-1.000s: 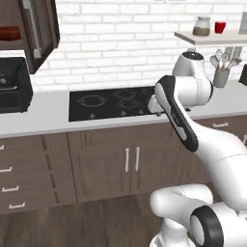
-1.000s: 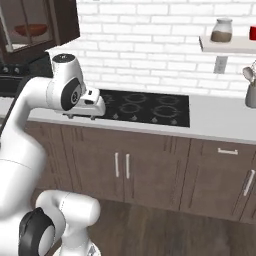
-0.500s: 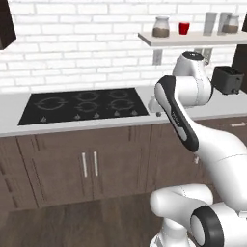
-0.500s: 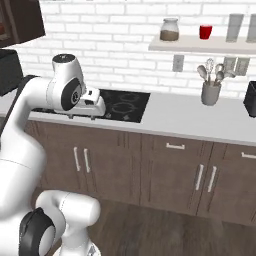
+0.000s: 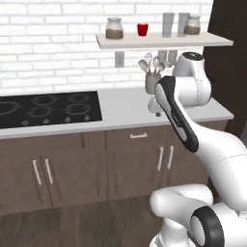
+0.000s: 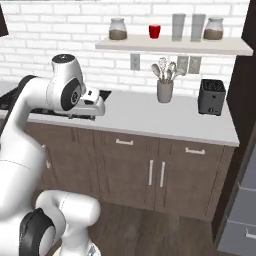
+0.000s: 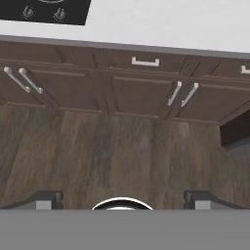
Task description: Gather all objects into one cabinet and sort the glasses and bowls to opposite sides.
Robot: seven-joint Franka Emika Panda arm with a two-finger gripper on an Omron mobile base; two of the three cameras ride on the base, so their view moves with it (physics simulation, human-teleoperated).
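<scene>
Red cup [image 5: 142, 29] on pale wall shelf [image 5: 164, 41], jaws wide, empty

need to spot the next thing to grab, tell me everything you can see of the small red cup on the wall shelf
The small glossy red cup is plain, handleless and opaque, with a slight taper toward its base. It stands upright on the pale open wall shelf, between a lidded glass jar of brown stuff on its left and a tall grey tumbler on its right, touching neither. Its inside is hidden.
</scene>
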